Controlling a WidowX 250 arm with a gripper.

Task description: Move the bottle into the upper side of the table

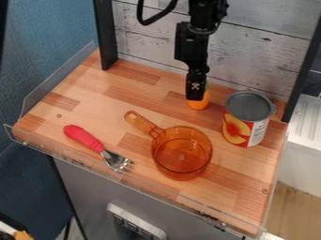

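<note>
My black gripper [197, 93] hangs down at the upper middle of the table, pointing straight down. Right at its lower end is a small orange object [199, 104] with a bit of green showing beside the gripper. The gripper covers much of this object, so I cannot tell whether it is the bottle or whether it is being held. The wooden table [94, 101] has its upper side along the whitish plank wall.
A can [248, 119] with a fruit label stands to the right of the gripper. An orange see-through pot [182, 152] sits at the centre front, its handle toward the upper left. A red-handled fork [85, 137] lies at the left front. Clear guards [56, 79] edge the table.
</note>
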